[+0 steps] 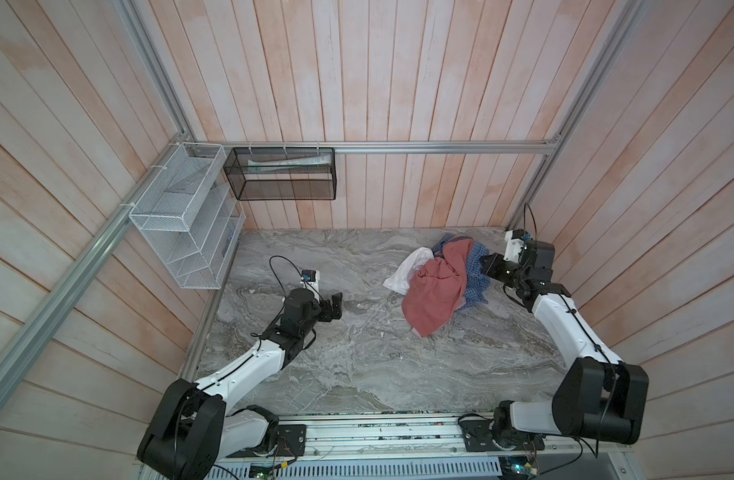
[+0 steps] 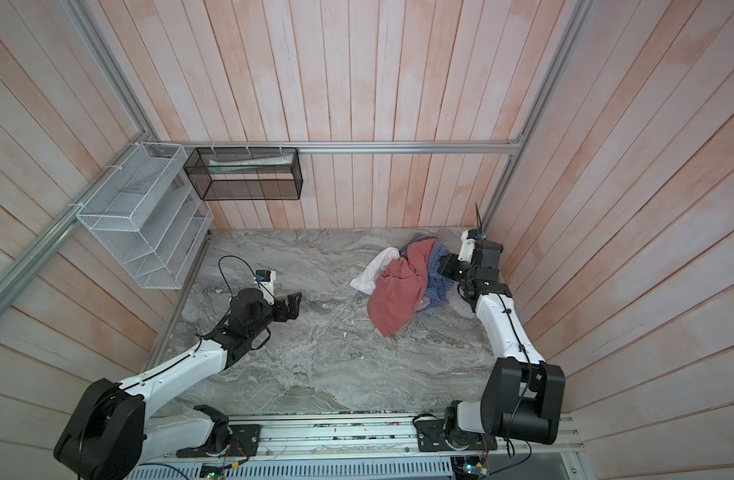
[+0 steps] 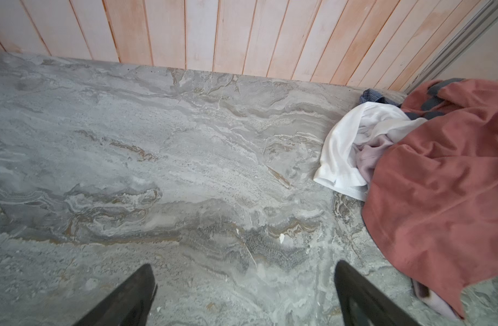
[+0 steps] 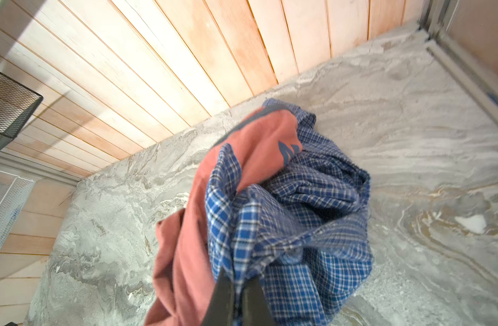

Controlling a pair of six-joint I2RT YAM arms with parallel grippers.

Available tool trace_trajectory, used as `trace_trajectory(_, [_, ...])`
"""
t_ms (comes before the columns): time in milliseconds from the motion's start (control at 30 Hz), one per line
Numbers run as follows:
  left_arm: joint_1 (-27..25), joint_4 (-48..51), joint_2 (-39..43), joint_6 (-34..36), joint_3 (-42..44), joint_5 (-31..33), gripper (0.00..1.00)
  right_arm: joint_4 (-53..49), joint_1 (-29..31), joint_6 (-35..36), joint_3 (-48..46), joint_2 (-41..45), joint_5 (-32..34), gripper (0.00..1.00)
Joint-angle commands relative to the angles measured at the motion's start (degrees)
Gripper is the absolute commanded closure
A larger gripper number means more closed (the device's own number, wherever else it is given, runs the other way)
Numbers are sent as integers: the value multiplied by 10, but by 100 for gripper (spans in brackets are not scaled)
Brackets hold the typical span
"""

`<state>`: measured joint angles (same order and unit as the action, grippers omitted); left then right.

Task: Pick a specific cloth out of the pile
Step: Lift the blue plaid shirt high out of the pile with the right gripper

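Note:
The pile (image 1: 438, 280) (image 2: 402, 286) lies at the back right of the marble table. Its top layer is a salmon-pink garment (image 1: 436, 291) (image 3: 439, 180) (image 4: 185, 254), with a white cloth (image 1: 407, 272) (image 3: 352, 146) beside it. The cloth (image 4: 298, 214) (image 1: 475, 266) (image 2: 438, 270), blue-and-white checked, bulges out on the pile's right side. My right gripper (image 4: 238, 279) (image 1: 488, 266) is shut on a fold of that checked cloth. My left gripper (image 3: 242, 285) (image 1: 334, 305) hangs open over bare marble, well left of the pile, with nothing between its fingers.
A white wire rack (image 1: 182, 220) is fixed to the left wall and a black mesh basket (image 1: 282, 174) to the back rail. Plank walls close the table (image 1: 357, 365) on three sides, and the pile sits near the back right corner.

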<state>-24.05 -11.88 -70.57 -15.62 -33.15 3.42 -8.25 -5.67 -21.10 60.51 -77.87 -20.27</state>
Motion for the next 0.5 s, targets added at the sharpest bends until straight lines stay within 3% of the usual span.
trace_trajectory(0, [-1,-15,-11,15,-20,-20,0,-57,3,9,38,22,51,100])
trace_trajectory(300, [-2,-41,-53,1,-35,-50,0,-58,45,27,149,49,101,100])
trace_trajectory(467, [-3,-43,-85,-1,-55,-70,0,-126,55,43,337,13,125,100])
